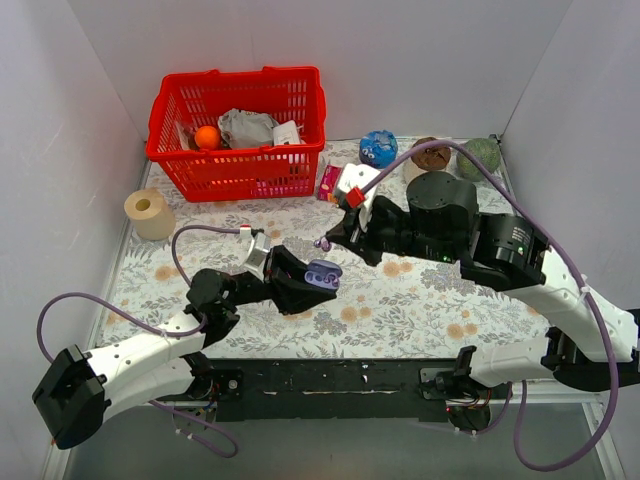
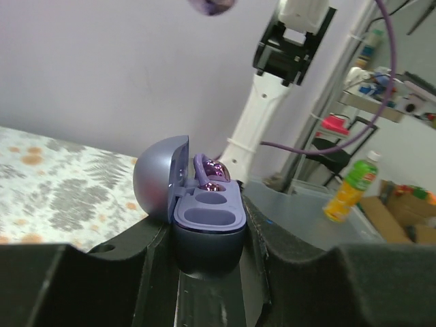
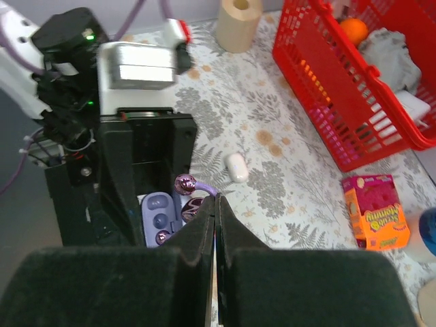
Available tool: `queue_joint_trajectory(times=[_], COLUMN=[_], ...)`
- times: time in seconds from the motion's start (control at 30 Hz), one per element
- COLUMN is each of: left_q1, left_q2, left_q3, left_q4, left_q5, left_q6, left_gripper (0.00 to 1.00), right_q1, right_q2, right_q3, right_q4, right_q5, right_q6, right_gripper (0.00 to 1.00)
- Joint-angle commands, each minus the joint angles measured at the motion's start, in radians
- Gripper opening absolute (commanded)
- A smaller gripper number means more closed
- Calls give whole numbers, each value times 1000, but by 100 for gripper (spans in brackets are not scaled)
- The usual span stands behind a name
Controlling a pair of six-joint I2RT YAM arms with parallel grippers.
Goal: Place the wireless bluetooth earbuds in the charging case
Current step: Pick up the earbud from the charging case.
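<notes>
Case first: the charging case [image 2: 204, 218] sits lid-open in the left claw [image 2: 208, 262]. One finger lies along each long side, drawn in only to the case's width and gripping it, off the table. Sockets face up. Its long axis runs along the claw's reach, roughly left to right from above. The lid [image 2: 160, 177] stands upright on its hinge, on the left in the wrist view. The far socket holds the seated earbud [image 2: 216, 170]; the near socket shows bare purple.

The right claw [image 1: 328, 243] has its fingers [image 3: 235, 235] pressed to a thin slit, pinching the loose earbud [image 3: 185, 182] at the very tips. A pale stem runs back to the fingertips; the round shiny head juts past them toward the left arm. This bud hangs just above the case on the red basket [image 1: 240, 175] side, close but apart from it.

A white capsule [image 3: 237, 167] lies on the floral cloth between the claws and the basket.
</notes>
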Motion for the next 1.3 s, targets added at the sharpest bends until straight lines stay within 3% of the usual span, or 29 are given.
queue_joint_trajectory(times=[0.0,0.23,0.43,0.63,1.0,1.07,1.27], left_q1=[24,66,70,76,78,78,84], left_q2=[-21,-33,111,344,310,294,260], left_q3=[4,-21,45,1,107,116,142], left_q4=[34,192,268,863,895,895,895], left_q5=[165,279,492,546,594,586,568], left_q6=[-221,-446,-665,-1089,-1067,-1052,-1019], left_gripper=[2,0,0,0,0,0,0], right_q1=[59,151,154,154,156,156,156], right_q2=[-44,-177,-349,-365,-359,-380,-403], right_q3=[-66,-296,-560,-644,-687,-745,-789], right_q4=[122,272,628,740,760,842,938], right_q5=[-110,-107,-113,-162,-266,-274,-231], right_q6=[-102,-303,-434,-511,-661,-730,-730], right_gripper=[1,1,1,1,1,1,1])
